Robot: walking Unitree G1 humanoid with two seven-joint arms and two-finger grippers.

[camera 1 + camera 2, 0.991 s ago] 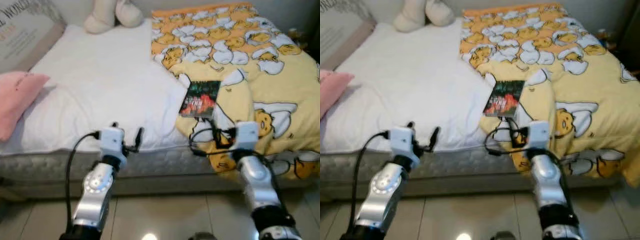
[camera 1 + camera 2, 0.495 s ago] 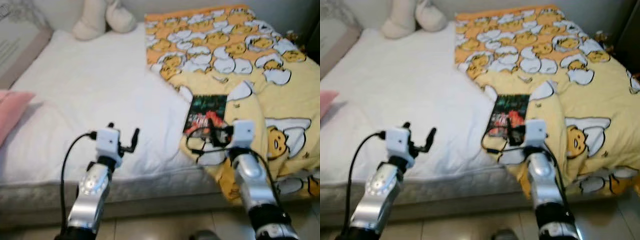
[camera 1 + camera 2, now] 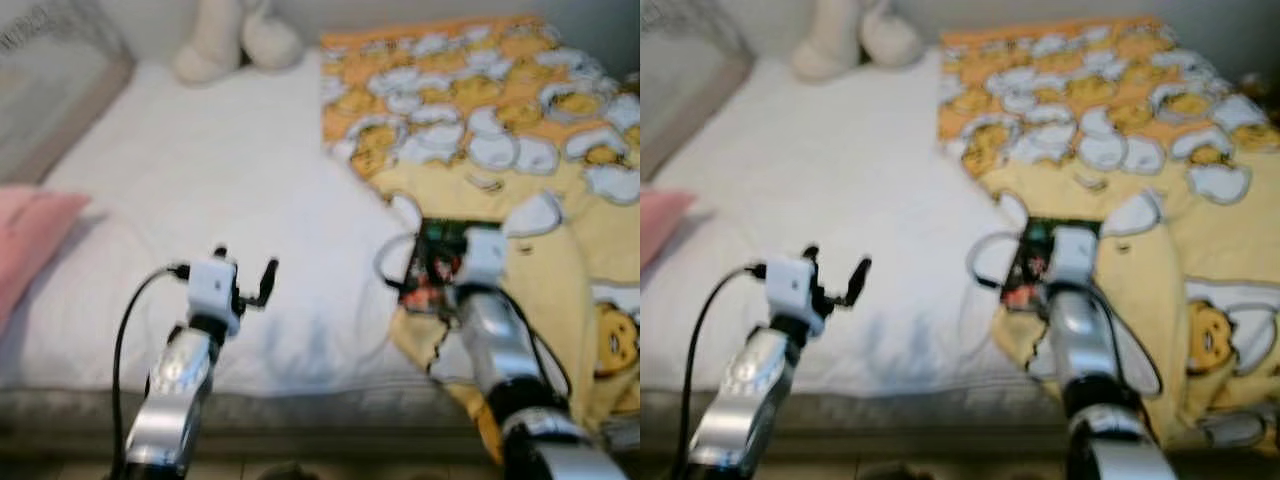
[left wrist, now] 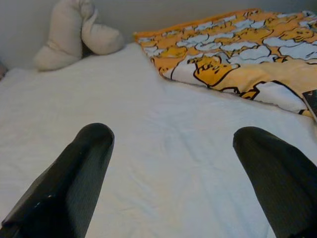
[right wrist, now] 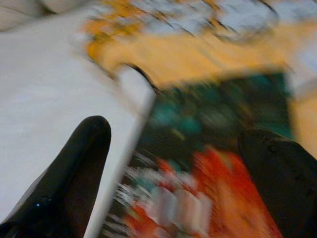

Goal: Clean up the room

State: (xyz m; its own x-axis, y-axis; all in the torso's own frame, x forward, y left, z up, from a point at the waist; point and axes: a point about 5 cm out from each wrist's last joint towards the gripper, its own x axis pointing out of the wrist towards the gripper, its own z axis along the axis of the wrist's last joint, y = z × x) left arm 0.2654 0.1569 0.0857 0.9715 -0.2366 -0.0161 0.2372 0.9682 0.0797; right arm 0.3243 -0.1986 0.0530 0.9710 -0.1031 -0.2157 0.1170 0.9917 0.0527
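Over on your far left, a pink pillow (image 3: 30, 240) lies at the edge of the bed (image 3: 200, 180), and behind it a grey cushion (image 3: 50, 90) leans at the head end. The sheet is white and bare across the middle, with a cream soft toy (image 3: 235, 40) sitting at the far side near the wall.

Your left gripper (image 3: 245, 280) hovers low over the white sheet near the front edge of the mattress. Its two black fingers (image 4: 74, 178) stand wide apart, with nothing between them but sheet; from the left wrist camera you look along them toward the soft toy and the edge of the blanket.

Moving right, a yellow blanket (image 3: 500, 130) printed with white and orange egg figures covers the right half of the bed and drapes over the front edge. Its left border runs diagonally across the mattress.

On that blanket, close to its left border, lies the book (image 3: 435, 262), dark green at the top of the cover and red lower down. Your right gripper (image 5: 183, 163) is directly over it: in the head views the white wrist block and its looped black cable cover part of the cover. From the right wrist camera, which is blurred, the book's cover spans the gap between the two fingers (image 5: 74, 168), and they are spread wide with one on either side. You cannot tell from the blur whether the fingertips touch the cover
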